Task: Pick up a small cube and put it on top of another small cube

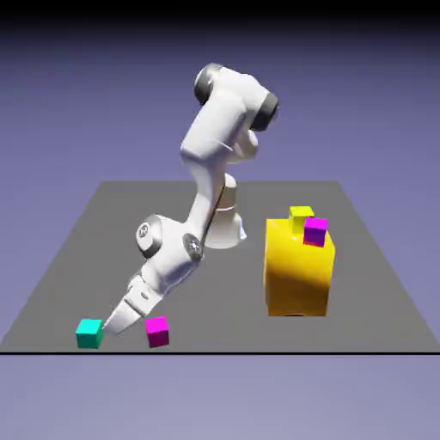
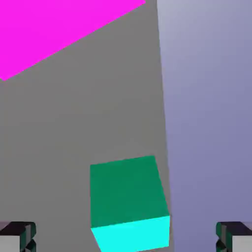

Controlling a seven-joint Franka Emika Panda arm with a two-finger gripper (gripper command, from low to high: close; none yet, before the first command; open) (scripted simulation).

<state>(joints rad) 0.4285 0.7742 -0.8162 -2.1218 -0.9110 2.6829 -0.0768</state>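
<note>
The exterior view looks down from above across the grey desk point(image 1: 361, 284); the hand view sits close over the small cyan cube point(image 1: 88, 333) point(image 2: 129, 202) just ahead of the fingers point(image 2: 17, 236), shared by both.

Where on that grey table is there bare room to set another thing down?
The table's back left, behind the arm, is bare, as is the strip between the robot's base and the big yellow block. The front left corner is crowded: teal cube, magenta cube and the end effector sit close together.

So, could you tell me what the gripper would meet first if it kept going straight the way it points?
Most likely the teal cube, which sits between the open gripper tips, though depth is unclear.
</note>
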